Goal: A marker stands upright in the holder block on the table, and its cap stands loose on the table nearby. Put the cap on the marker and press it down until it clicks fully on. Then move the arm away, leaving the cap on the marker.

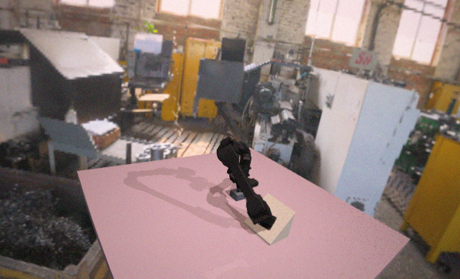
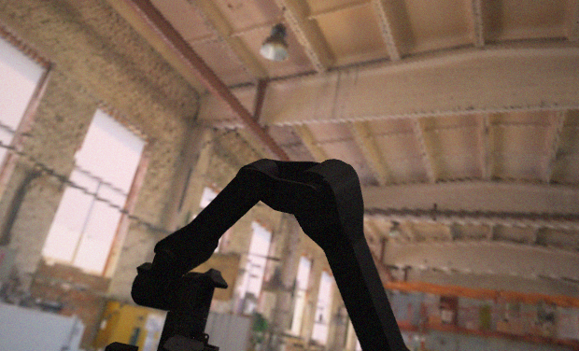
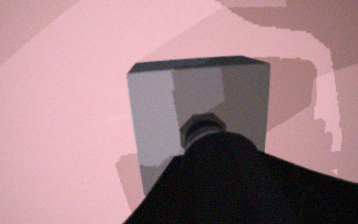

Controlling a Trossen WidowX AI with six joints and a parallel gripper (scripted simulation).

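The grey holder block [image 1: 237,195] [image 3: 153,115] sits on the pink table [image 1: 160,230] [image 3: 41,130]. In the wrist view a dark many-sided collar [image 3: 202,118] is on its top, with a short ringed piece of the marker [image 3: 204,131] rising from it. My gripper [image 1: 238,188] [image 3: 209,158] is directly over the block, shut on the cap [image 3: 224,144], a dark rounded shape in line with the marker. The cap hides the marker's upper part, so how far it is on cannot be told. In the exterior view the fingertips, the block and the marker are out of view.
A beige wedge [image 1: 279,213] is under the arm's near end in the top view. The arm [image 1: 243,182] [image 2: 346,224] bends high above the table and casts broad shadows. The table's far edge is behind the block.
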